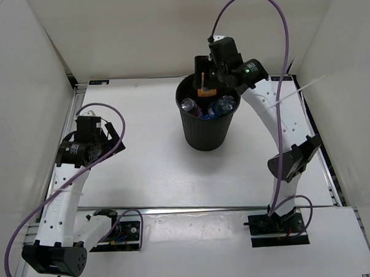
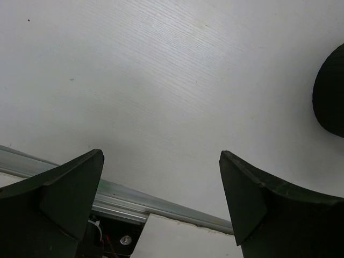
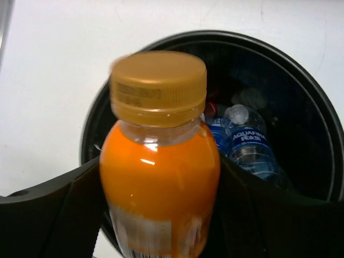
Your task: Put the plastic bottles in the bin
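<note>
The table (image 1: 143, 171) carries the bin (image 1: 209, 137) towards its far side. The left gripper (image 2: 161, 199) hangs spread wide, well apart from it. The right gripper (image 1: 205, 76) releases the orange bottle (image 3: 159, 177) over the bin's mouth; blue-labelled bottles (image 3: 248, 144) lie inside

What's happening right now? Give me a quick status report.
Left fingers open, empty. Right fingers opening around orange bottle, over bin. Other bottles already inside. Nothing in the way.
</note>
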Robot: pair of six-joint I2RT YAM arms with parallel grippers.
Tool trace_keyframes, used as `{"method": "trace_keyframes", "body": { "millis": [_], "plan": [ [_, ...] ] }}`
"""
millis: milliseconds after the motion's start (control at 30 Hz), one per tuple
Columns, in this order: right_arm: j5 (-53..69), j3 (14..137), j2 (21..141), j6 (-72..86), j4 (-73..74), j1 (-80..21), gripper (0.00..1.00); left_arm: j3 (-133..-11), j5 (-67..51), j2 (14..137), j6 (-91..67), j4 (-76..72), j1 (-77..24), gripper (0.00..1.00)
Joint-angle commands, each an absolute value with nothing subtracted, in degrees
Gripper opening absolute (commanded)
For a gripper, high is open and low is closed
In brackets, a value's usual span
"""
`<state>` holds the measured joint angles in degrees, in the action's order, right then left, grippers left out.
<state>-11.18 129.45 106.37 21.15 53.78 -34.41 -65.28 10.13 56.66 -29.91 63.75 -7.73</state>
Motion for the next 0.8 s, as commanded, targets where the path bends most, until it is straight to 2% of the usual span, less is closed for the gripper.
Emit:
{"method": "trace_keyframes", "body": {
  "millis": [0,33,67,267,467,600,767],
  "plan": [
    [-7.65,129.73,103.18,22.67,52.21,-31.92,0.79,-66.63,11.51,56.16,-30.23,62.67,-8.09,1.0],
    [-6.95,129.73,103.18,22.68,52.21,-31.21,0.97,-65.84,11.51,56.16,-30.84,62.67,-8.09,1.0],
    [-5.81,129.73,103.18,23.28,52.21,-30.59,1.0,-65.83,11.51,55.64,-30.85,62.67,-8.09,1.0],
    [-3.17,129.38,98.28,23.29,52.82,-28.65,1.0,-64.51,11.51,56.25,-31.99,61.52,-8.09,1.0],
    [4.21,120.07,87.13,22.59,52.21,-25.06,1.0,-66.18,13.88,58.7,-33.3,60.47,-8.09,1.0],
    [4.84,110.86,80.17,22.07,52.21,-23.99,1.0,-68.82,30.61,59.24,-42.42,66.68,-8.09,1.0],
    [0.19,106.09,76.12,20.83,54.49,-23.99,1.0,-67.08,41.55,52.83,-45.08,64.95,-8.09,1.0]
  ]
}}
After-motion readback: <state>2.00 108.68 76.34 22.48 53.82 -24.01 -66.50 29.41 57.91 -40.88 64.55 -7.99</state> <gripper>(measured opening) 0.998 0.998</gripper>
